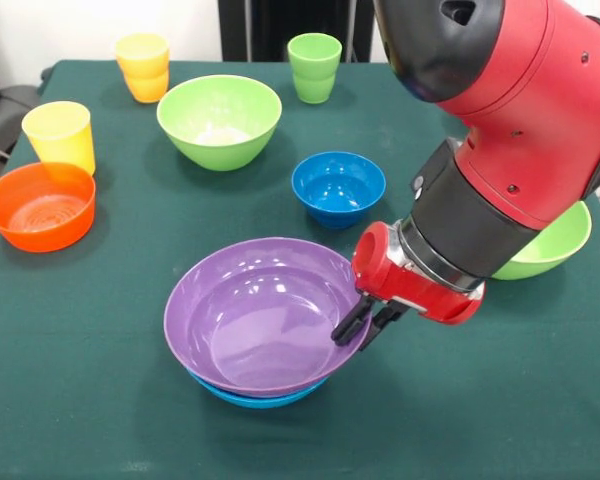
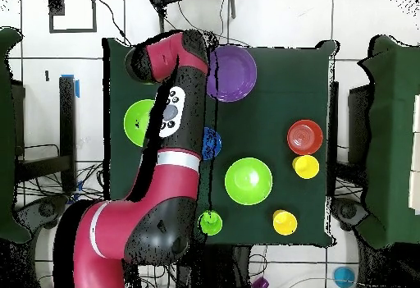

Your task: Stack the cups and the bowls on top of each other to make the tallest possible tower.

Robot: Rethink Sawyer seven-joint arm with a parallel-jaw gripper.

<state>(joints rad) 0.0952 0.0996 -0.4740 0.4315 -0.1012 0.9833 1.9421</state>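
**Purple bowl on blue, claw at the rim**

Nearest us, the wide purple bowl (image 1: 255,315) sits nested in the large blue bowl (image 1: 250,395), and we see the gripper (image 1: 365,325) at its right rim, fingers close together astride the edge. Beyond the purple bowl sit the small blue bowl (image 1: 338,187) and a light green bowl (image 1: 219,120); the orange bowl (image 1: 40,205) lies off to its left.
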